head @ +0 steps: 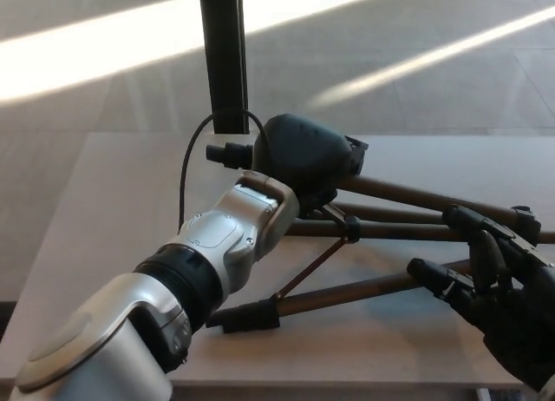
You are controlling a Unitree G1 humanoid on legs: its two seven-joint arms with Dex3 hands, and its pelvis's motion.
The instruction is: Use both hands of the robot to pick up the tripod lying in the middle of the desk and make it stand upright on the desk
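Two arms frame the shot: from the lower left the silver left arm point(147, 305) reaches up across the pale worktop point(113, 201), and its black left hand point(303, 154) is closed over the foot end of the tripod point(381, 236), fingers hidden beneath the rounded back of the hand, so exactly how they wrap is hard to say. A black cable point(192, 162) loops from the wrist up past a dark vertical post point(223, 54) behind. The tripod lies on its side across the middle of the worktop, dark brown tubular legs fanning leftward, thin braces joining them at a black collar, one black-footed leg pointing toward the near-left edge. At far right the black right hand point(499, 297) sits with fingers point(473, 253) spread apart, just beside where the legs meet, gripping nothing.
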